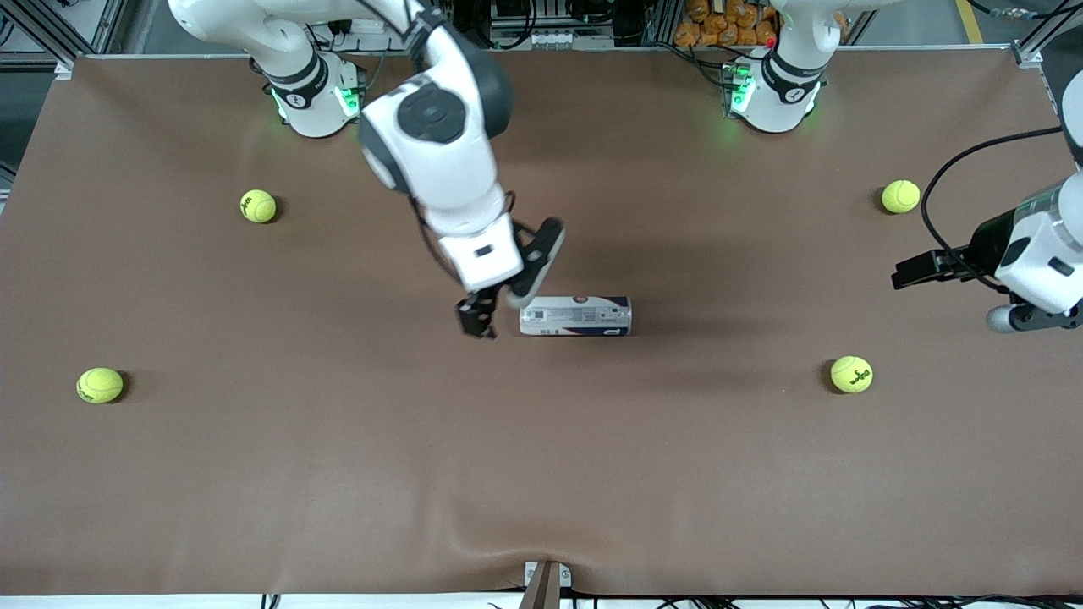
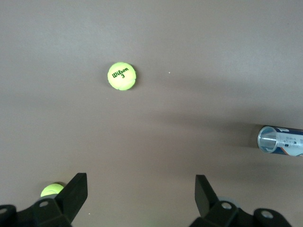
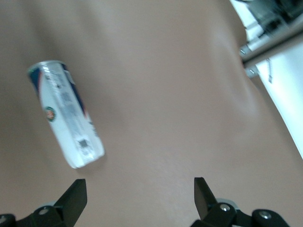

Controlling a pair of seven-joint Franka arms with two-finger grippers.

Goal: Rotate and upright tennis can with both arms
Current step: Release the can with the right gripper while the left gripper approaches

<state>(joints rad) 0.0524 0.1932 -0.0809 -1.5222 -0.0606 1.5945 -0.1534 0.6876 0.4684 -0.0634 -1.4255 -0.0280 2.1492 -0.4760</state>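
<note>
The tennis can (image 1: pixel 575 315) lies on its side on the brown table, mid-table, with its white-and-navy label showing. My right gripper (image 1: pixel 499 309) is well above the table, just off the can's end that faces the right arm's end of the table, open and empty. In the right wrist view the can (image 3: pixel 66 113) lies to one side of the open right gripper (image 3: pixel 139 201), not between the fingers. My left gripper (image 1: pixel 912 275) is open and empty, over the table at the left arm's end, well clear of the can. The left wrist view shows the open left gripper (image 2: pixel 141 198) and the can's open end (image 2: pixel 279 141).
Several yellow-green tennis balls lie around: one (image 1: pixel 258 205) and one (image 1: pixel 100 385) toward the right arm's end, one (image 1: pixel 900 196) and one (image 1: pixel 851 374) toward the left arm's end. Two balls (image 2: pixel 121 76) (image 2: pixel 52 190) show in the left wrist view. The table's edge (image 3: pixel 265 52) shows in the right wrist view.
</note>
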